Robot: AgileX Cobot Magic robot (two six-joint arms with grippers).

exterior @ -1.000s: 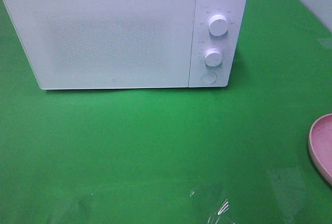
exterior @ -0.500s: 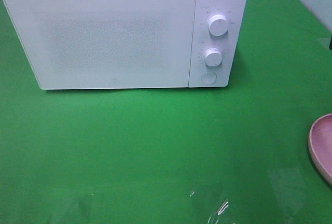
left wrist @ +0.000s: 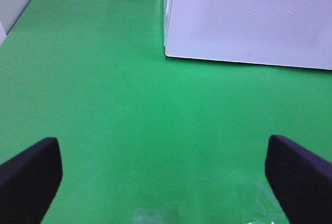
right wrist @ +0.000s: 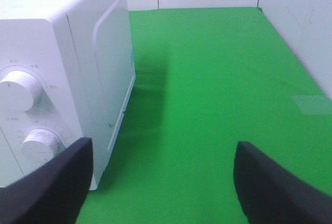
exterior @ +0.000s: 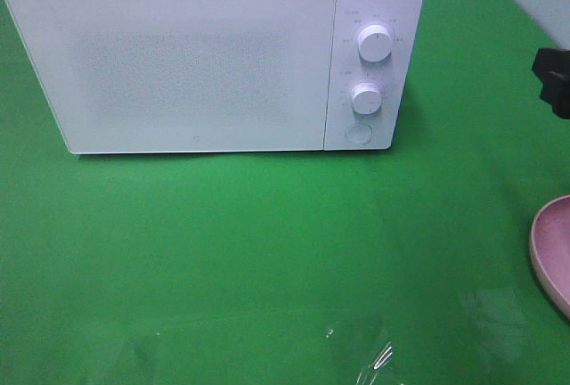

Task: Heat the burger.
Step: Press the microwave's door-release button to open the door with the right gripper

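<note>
The right end effector is released, microwave near on its left. The left end effector is released too, above the surface.

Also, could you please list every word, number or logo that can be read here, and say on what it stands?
No text here can be read with certainty.
Marks around the upper knob of the microwave: too small and blurred to read.
Marks around the lower knob: also blurred.
Small mark low on the door: too small to read.
Plate: no text visible.
</note>
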